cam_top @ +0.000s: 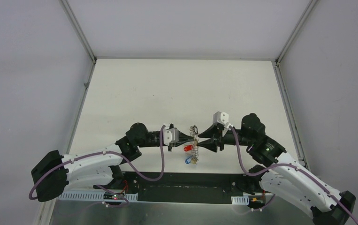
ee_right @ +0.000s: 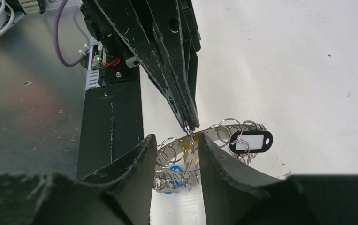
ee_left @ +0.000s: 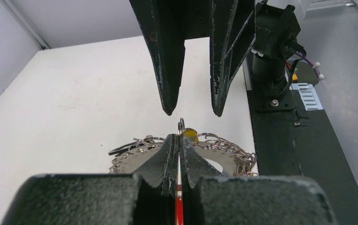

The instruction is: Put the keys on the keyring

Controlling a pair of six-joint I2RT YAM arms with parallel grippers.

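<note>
My left gripper (cam_top: 189,137) is shut on a small silver split ring (ee_left: 180,125), which sticks out past its tips. My right gripper (cam_top: 201,140) faces it tip to tip, open and empty; its fingers (ee_left: 167,93) hang just beyond the small ring. In the right wrist view the right gripper (ee_right: 177,138) straddles the left gripper's shut tips (ee_right: 189,123). The grey keyring (cam_top: 195,143) of many wire loops lies under both grippers (ee_left: 221,144) (ee_right: 214,131). A blue key (cam_top: 187,160) (ee_right: 173,171) and a yellow key (ee_left: 190,133) (ee_right: 189,151) lie at the keyring.
A black tag with a white label (ee_right: 252,140) hangs on the keyring's far side. The black base plate (cam_top: 186,180) and metal strip run along the near edge of the white table (cam_top: 167,89). Grey walls enclose the other three sides.
</note>
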